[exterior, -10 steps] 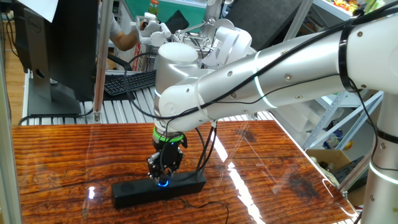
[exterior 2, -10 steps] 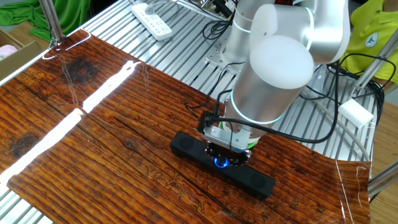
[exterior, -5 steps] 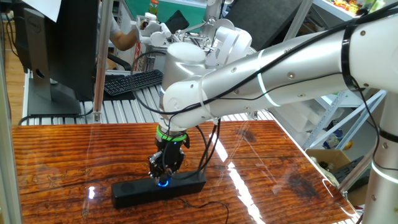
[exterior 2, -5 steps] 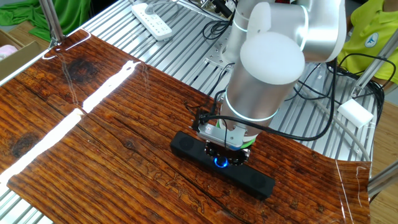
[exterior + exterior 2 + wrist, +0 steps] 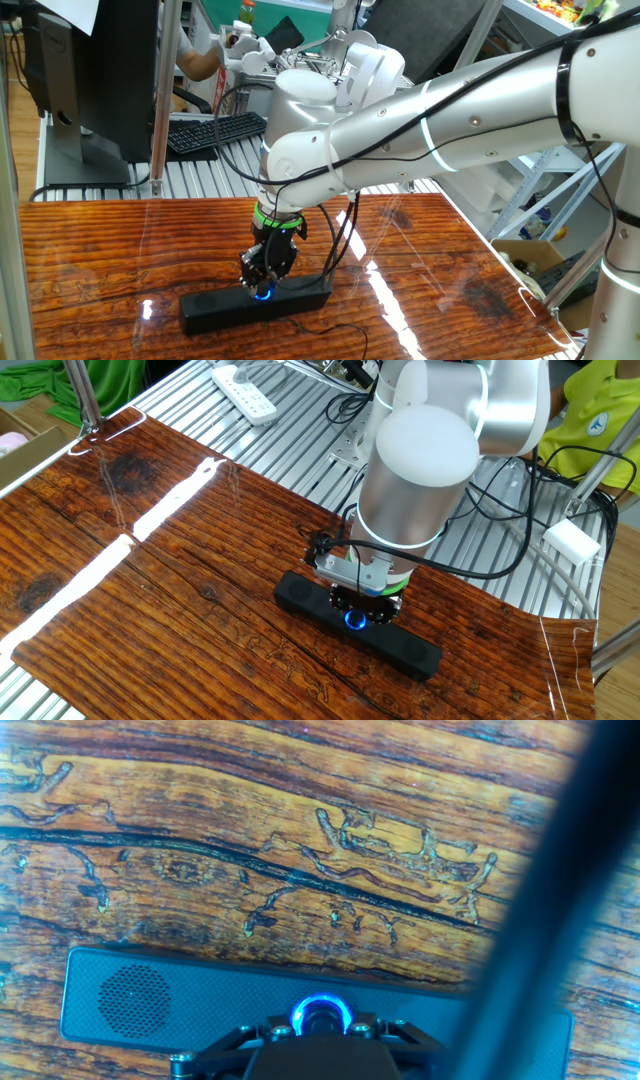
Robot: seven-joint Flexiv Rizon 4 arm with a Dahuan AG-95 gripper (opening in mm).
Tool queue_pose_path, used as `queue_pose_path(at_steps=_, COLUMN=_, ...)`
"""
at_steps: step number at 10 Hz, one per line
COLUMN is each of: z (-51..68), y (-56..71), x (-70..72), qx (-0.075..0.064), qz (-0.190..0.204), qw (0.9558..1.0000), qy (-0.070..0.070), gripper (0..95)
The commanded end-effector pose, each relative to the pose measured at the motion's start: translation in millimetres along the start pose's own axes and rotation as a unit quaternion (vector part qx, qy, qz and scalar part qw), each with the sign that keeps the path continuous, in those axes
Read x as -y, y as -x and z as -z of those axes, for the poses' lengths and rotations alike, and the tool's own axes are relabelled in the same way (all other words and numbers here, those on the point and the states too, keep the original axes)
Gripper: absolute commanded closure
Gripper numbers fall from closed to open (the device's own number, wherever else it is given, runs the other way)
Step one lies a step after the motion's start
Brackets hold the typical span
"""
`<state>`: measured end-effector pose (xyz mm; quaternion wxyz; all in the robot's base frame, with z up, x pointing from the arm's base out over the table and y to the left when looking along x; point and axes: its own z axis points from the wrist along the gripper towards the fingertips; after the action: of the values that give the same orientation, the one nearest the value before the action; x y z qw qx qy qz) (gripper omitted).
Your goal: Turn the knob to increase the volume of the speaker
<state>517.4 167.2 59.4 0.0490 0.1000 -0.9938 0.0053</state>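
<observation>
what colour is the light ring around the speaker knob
Blue: a glowing blue ring around the knob on the black speaker, clearest in the hand view.

no readable text, labels or numbers except a "DELL" logo on the monitor

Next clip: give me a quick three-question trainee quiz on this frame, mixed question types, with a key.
1. True or false: the gripper is positioned over one end of the speaker.
2. What colour is the ring of light around the knob?
3. The speaker lies on: A) the ribbed metal surface B) the wooden tabletop C) the keyboard

Key: 1. False, it is at the middle of the bar, right at the knob. 2. Blue. 3. B
</observation>
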Motion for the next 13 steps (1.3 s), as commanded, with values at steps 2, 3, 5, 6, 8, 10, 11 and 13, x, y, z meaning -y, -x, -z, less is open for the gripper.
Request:
queue_pose_path(at_steps=2, z=-2.0, y=-5.5, x=-0.5, qx=0.002, qz=-0.001, qw=1.0000, qy=0.001, gripper=57.0)
queue_pose_path(at_steps=3, z=-1.1, y=-6.0, x=-0.5, qx=0.002, qz=-0.001, qw=1.0000, qy=0.000, gripper=57.0)
queue_pose_path(at_steps=5, z=-1.3, y=-7.7, x=-0.7, qx=0.002, qz=-0.001, qw=1.0000, qy=-0.001, gripper=57.0)
queue_pose_path(at_steps=6, z=-1.4, y=-8.0, x=-0.7, qx=0.002, qz=-0.002, qw=1.0000, qy=0.000, gripper=57.0)
queue_pose_path(at_steps=8, z=-1.6, y=-8.3, x=-0.8, qx=0.002, qz=0.002, qw=1.0000, qy=-0.001, gripper=95.0)
queue_pose_path(at_steps=10, z=-1.5, y=-8.3, x=-0.8, qx=0.002, qz=0.005, qw=1.0000, qy=-0.002, gripper=95.0)
queue_pose_path(at_steps=11, z=0.2, y=-8.6, x=-0.7, qx=0.001, qz=0.006, qw=1.0000, qy=-0.004, gripper=95.0)
queue_pose_path(at_steps=13, z=0.2, y=-8.2, x=-0.7, qx=0.002, qz=0.006, qw=1.0000, qy=-0.004, gripper=95.0)
